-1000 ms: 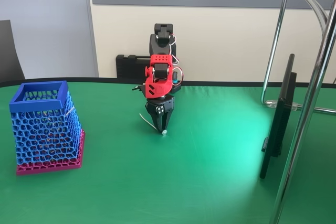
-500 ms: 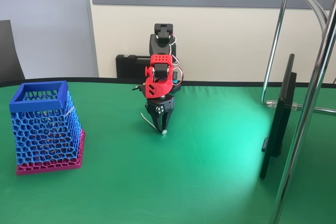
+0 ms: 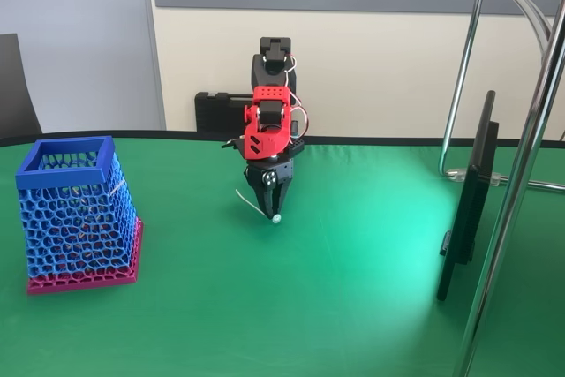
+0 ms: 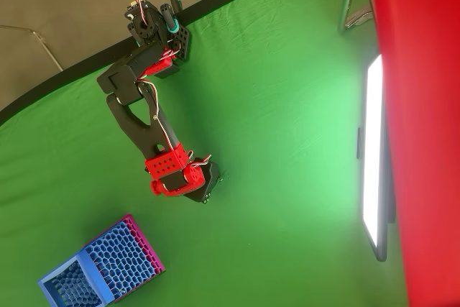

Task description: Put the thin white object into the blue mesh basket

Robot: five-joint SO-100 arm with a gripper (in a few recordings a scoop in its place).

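1. Since a second ago the end effector (image 3: 271, 204) has risen slightly in the fixed view, and the thin white object (image 3: 254, 205) has come up with it; its bead-like end now hangs just above the green counter (image 3: 353, 289) instead of touching it.
2. The end effector points straight down, its dark fingers drawn narrow and pinched on the thin white object close to its beaded tip.
3. The strand's free end slants up and to the left of the fingers in the fixed view.
4. The red-and-black arm (image 4: 154, 131) reaches out from its base at the counter's far edge, and in the overhead view the end effector (image 4: 208, 190) sits over the counter's middle.
5. The blue mesh basket (image 3: 75, 209) stands upright on its magenta base plate near the left edge of the counter in the fixed view, well apart from the end effector.
6. In the overhead view the blue mesh basket (image 4: 100, 271) lies towards the lower left corner of the picture.
7. A dark flat screen (image 3: 472, 192) stands on edge near the right side of the counter, beside a chrome stand (image 3: 530, 139).
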